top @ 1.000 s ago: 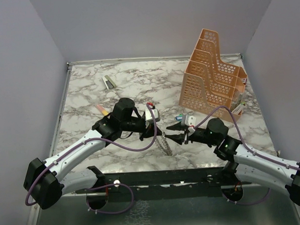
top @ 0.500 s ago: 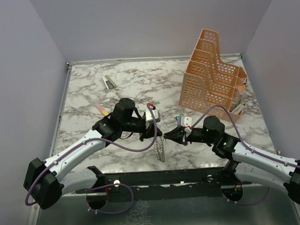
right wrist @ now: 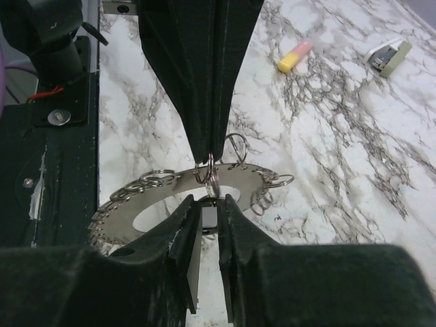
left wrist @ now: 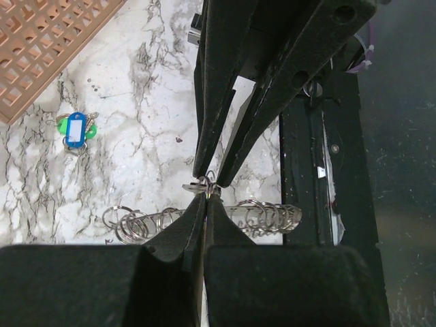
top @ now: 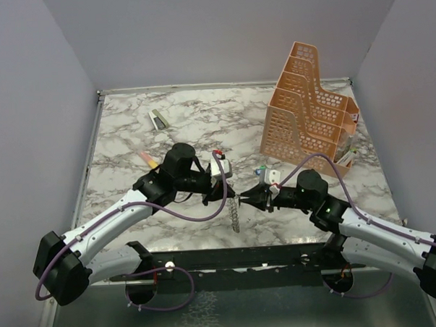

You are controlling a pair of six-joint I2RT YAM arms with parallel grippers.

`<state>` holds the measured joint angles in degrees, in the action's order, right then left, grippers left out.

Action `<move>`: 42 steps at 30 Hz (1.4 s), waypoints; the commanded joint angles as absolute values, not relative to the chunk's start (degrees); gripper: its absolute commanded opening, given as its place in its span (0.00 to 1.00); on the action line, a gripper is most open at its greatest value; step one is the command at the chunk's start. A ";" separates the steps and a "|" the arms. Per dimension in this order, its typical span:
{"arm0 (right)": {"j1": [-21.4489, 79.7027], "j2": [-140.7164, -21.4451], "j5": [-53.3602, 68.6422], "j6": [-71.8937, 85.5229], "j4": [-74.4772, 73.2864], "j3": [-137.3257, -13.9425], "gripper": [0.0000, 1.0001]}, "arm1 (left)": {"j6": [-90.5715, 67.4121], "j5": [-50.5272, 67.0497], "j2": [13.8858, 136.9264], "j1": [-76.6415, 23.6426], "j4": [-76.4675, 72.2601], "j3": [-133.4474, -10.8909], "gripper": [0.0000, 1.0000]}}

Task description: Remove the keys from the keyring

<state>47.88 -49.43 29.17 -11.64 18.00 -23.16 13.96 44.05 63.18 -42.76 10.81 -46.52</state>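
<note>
The keyring hangs edge-on between my two grippers near the table's front edge. In the right wrist view it is a flat silvery ring rimmed with small split rings and keys. My left gripper is shut on the keyring's upper rim, and its pinch on a small rim ring shows in the left wrist view. My right gripper faces it tip to tip and is partly open around a small flat silvery key hanging from that rim. It also shows in the top view.
An orange mesh file organizer stands at the back right. A blue-green tag lies on the marble near its base. A yellow-pink marker and a small stapler-like item lie at the left. The table's dark front edge is just below the keyring.
My right gripper has partly closed around a key. The keyring has swung from a slant to hang nearly straight down.
</note>
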 commanded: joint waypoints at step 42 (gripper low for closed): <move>47.81 -52.29 29.52 -12.82 23.83 -24.81 0.24 | 13.79 49.22 62.34 -42.61 8.74 -46.63 0.00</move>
